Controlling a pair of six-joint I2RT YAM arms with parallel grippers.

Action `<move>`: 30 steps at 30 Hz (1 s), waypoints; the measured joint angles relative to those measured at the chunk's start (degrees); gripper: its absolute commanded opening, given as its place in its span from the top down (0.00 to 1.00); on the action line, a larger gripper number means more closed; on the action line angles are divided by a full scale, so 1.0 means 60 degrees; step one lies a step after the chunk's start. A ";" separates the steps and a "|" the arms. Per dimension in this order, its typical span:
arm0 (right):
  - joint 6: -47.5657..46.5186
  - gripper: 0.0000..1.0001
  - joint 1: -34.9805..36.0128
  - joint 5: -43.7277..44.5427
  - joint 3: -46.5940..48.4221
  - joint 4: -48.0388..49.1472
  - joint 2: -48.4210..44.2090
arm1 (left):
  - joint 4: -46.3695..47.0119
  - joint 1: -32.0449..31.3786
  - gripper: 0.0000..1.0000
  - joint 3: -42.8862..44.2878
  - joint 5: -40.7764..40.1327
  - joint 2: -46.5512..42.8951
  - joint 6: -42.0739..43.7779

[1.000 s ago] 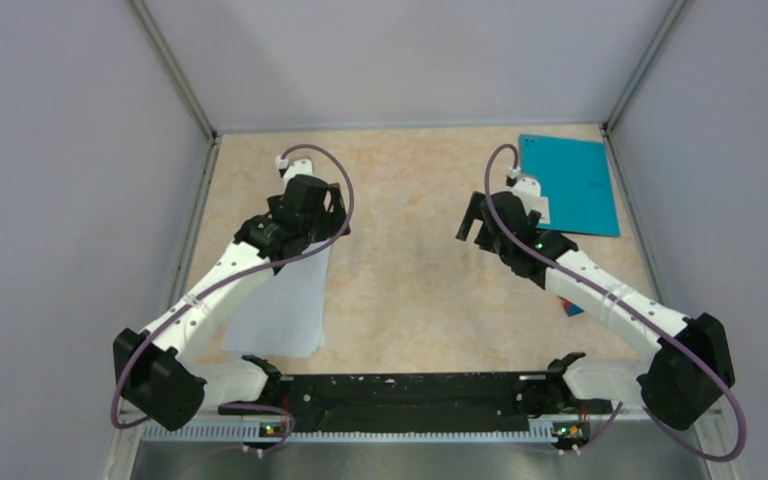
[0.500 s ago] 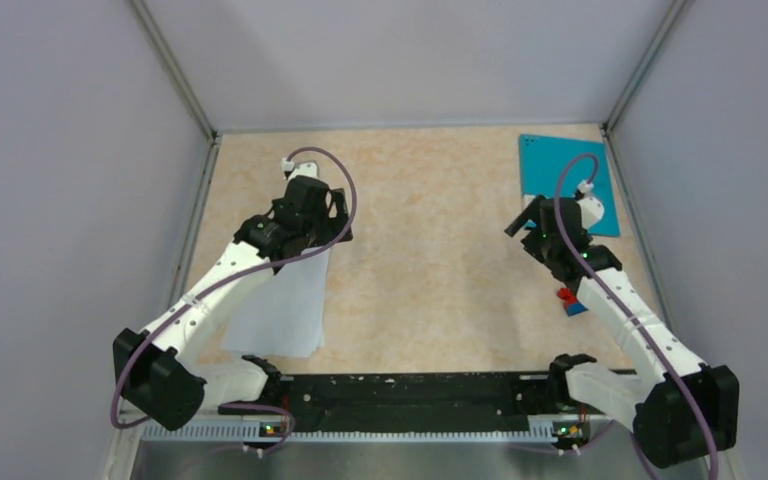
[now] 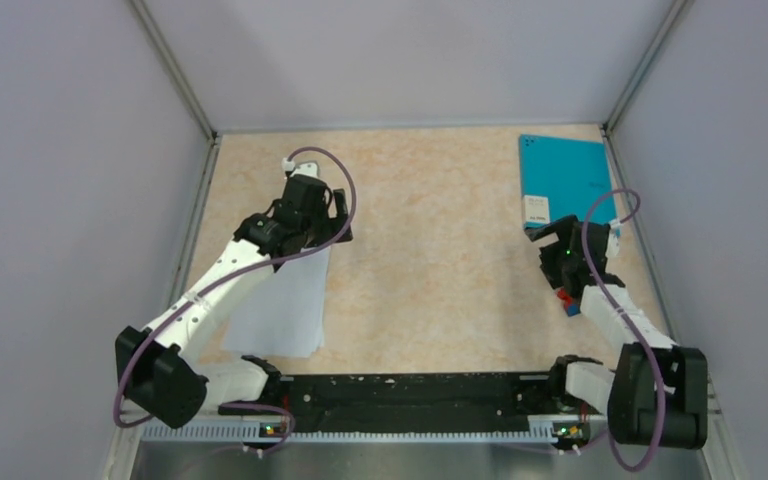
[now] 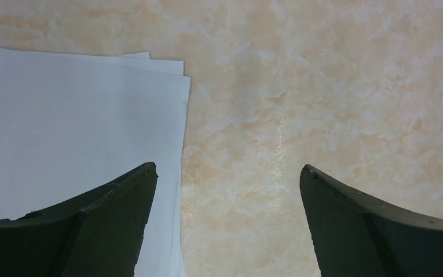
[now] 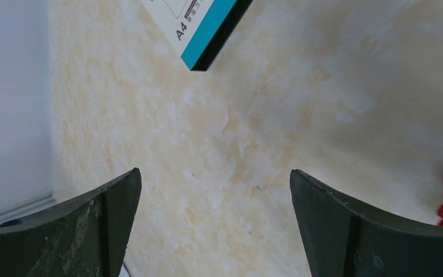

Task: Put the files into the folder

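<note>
- The files, a thin stack of plain white paper sheets (image 3: 285,305), lie flat at the near left of the tan marbled table (image 3: 430,250), with the top sheets slightly fanned.
- The folder, a flat teal-blue rectangle with a small white label (image 3: 570,175), lies closed at the far right, well apart from the files.
- The left gripper (image 4: 228,170) has its fingers released and holds nothing. It hovers at the stack's far right edge, one finger over paper and the other over bare table.
- The right gripper (image 5: 214,173) has its fingers spread and empty, just near of the folder's labelled corner. A small red-and-blue toy block (image 3: 568,300) sits beside it.
- Judged step: approach only, nothing loaded yet.
- The next move calls for lifting the cover edge, then pinching the thin sheets off the flat top.
</note>
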 measured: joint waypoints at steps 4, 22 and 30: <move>0.0925 0.04 0.0000 -0.0492 -0.0393 0.2226 0.1231 | 0.0036 0.0084 0.01 0.0000 0.0062 0.0000 0.0055; 0.3024 0.34 0.0000 0.0313 -0.1308 0.7581 0.3537 | 0.0051 0.0157 0.01 0.0000 0.0164 -0.0011 0.0211; 0.3479 0.36 -0.0004 0.0361 -0.1293 0.8495 0.4911 | 0.0025 0.0175 0.01 0.0000 0.0109 -0.0051 0.0262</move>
